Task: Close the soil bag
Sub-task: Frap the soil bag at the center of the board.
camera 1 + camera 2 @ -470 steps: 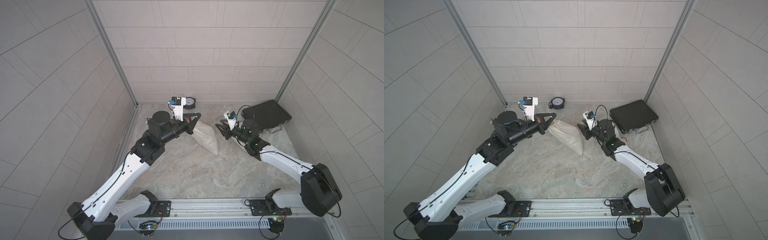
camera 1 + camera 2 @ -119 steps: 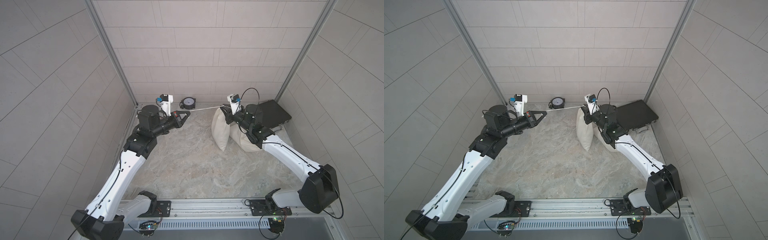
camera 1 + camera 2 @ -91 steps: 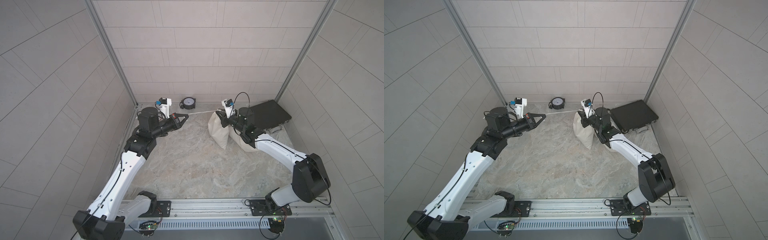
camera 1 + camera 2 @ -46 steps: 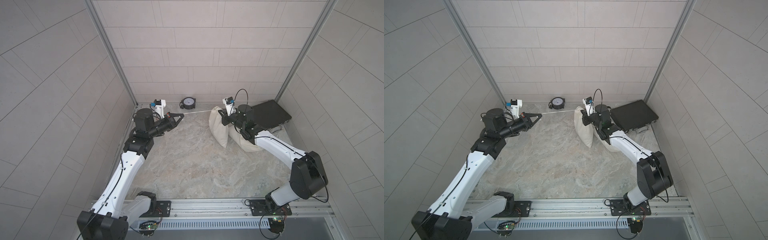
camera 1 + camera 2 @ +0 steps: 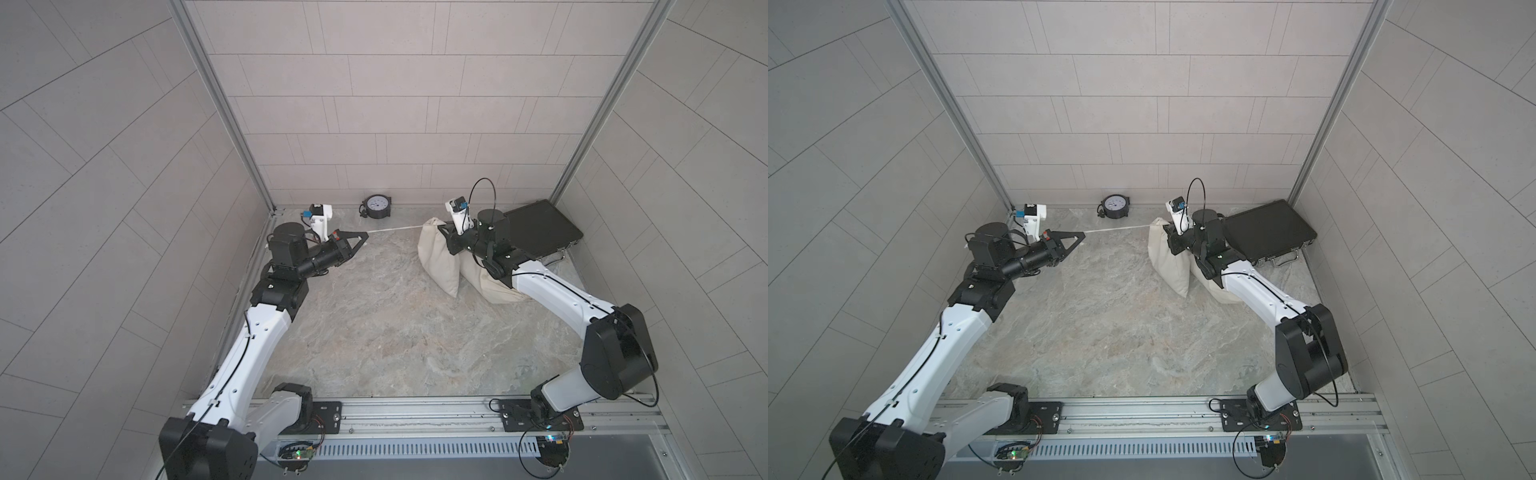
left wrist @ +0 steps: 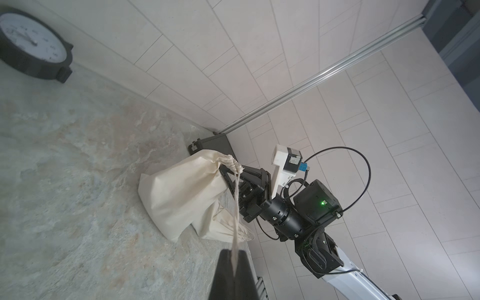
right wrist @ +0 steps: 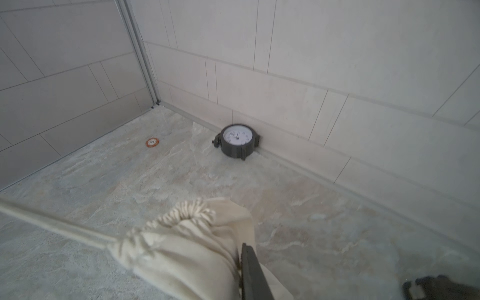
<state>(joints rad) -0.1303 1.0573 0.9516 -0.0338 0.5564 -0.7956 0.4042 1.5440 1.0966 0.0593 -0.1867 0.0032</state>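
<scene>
The left claw (image 5: 360,238) is clenched on the end of the cord (image 5: 390,229), over the left back part of the tabletop (image 5: 374,332). The left wrist view shows the cord pinched flat between its jaws. From there the cord runs taut, straight and nearly level rightward to the neck of the bag (image 5: 436,257), passing in front of the gauge (image 5: 376,206) at the back wall.

The coming move turns on that line. The bag lies to the right of the left claw along the cord's own axis, so I judge that any further tightening means a pull leftward, away from the bag, with the right arm as anchor.

The bag sits right of centre towards the back. Its neck is uppermost and bunched into tight gathers, so the mouth looks nearly drawn shut, though no view looks into it.

The right claw (image 5: 446,241) is at that neck and touches the cloth; this arm is much the nearer to the bag. I cannot tell whether it grips the cloth or only rests against it. The right wrist view shows one finger (image 7: 250,267) against the cloth and the other is hidden.

A second cream lump (image 5: 490,286) lies under the right arm, and I cannot tell whether it belongs to the same bag. The case (image 5: 536,232) lies behind, in the right corner.
</scene>
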